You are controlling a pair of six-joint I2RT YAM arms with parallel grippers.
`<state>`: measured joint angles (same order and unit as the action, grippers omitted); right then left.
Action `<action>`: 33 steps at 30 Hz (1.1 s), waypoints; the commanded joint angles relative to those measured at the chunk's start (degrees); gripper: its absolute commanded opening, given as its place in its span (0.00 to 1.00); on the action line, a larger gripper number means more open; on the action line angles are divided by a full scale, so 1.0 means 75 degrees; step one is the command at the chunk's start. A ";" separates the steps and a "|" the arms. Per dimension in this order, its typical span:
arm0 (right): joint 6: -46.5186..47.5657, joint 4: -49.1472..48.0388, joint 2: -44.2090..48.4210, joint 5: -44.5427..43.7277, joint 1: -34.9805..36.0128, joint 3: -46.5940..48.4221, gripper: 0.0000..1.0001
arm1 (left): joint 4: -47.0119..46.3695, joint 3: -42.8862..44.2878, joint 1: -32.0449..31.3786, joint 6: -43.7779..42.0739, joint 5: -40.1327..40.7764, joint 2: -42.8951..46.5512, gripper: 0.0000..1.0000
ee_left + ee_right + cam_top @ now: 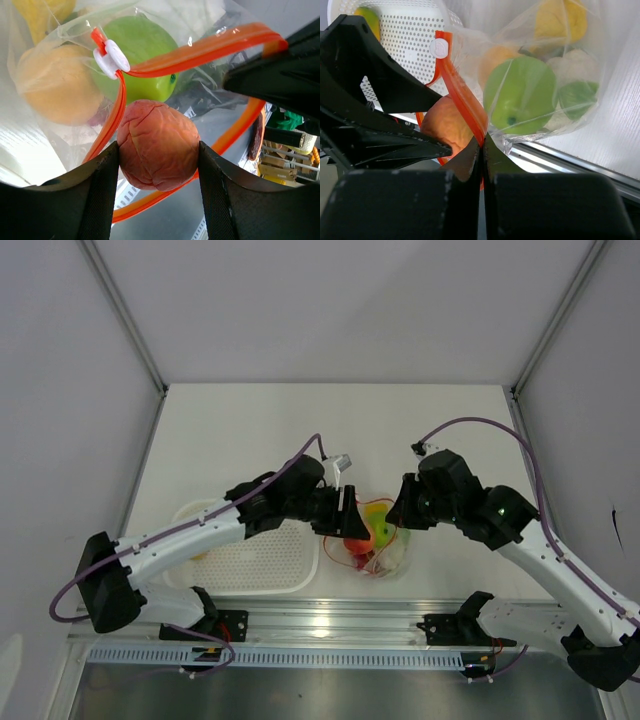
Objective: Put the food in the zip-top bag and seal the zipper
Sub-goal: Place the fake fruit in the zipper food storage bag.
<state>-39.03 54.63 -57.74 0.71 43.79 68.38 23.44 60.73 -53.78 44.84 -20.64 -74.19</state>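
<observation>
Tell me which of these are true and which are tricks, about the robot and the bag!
1. The left pincer grips a reddish-orange fruit. True.
2. The right pincer is wide open. False: it is shut on the zipper.
3. A green fruit sits inside the zip-top bag. True.
4. The zipper is sealed. False: the bag's mouth gapes open.
5. The white basket lies right of the bag. False: in the top view it is left of it.
</observation>
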 commanded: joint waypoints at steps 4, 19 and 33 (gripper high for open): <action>-0.0047 -0.0019 0.0210 0.0034 -0.0050 0.0340 0.00 | 0.0214 0.0551 -0.0072 -0.0236 0.0011 -0.0420 0.39; 0.0000 0.0063 0.0385 -0.0036 -0.0097 0.0153 0.00 | 0.0553 0.0621 -0.0177 -0.0670 0.0361 -0.0104 0.99; -0.0011 -0.0030 0.0596 0.0069 -0.0120 -0.0199 0.00 | 0.1982 0.0517 0.0782 -0.0987 0.2705 0.2074 0.99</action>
<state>-39.00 55.86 -54.68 0.75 43.11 67.26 34.70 64.47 -50.92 38.46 -5.98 -62.87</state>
